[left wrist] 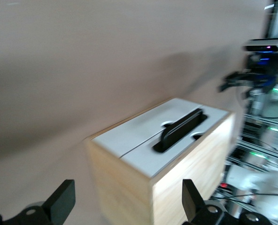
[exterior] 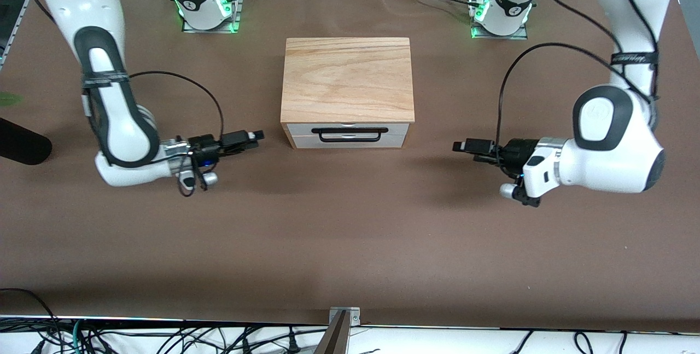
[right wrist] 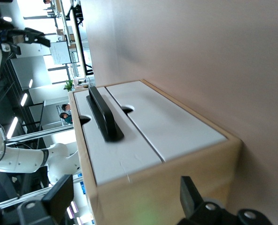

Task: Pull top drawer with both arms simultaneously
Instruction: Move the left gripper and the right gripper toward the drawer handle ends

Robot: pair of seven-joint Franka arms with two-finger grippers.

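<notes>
A light-wood box (exterior: pixel 348 79) stands mid-table with two white drawer fronts facing the front camera. The top drawer (exterior: pixel 306 128) (left wrist: pixel 147 161) (right wrist: pixel 111 159) is shut and carries a wide black loop handle (exterior: pixel 350 134) (left wrist: pixel 180 129) (right wrist: pixel 104 115). My right gripper (exterior: pixel 256 136) (right wrist: pixel 125 197) hovers low over the table off the box's end toward the right arm, open and pointing at the box. My left gripper (exterior: pixel 457 146) (left wrist: pixel 125 204) mirrors it off the other end, also open. Neither touches the box or the handle. Each wrist view shows the other gripper farther off.
The lower drawer front (exterior: pixel 306 141) sits just under the top one. The arm bases (exterior: pixel 208 9) (exterior: pixel 500 12) stand farther from the front camera than the box. A dark object (exterior: pixel 22 149) lies at the right arm's end of the table; a metal bracket (exterior: pixel 344 315) marks the near edge.
</notes>
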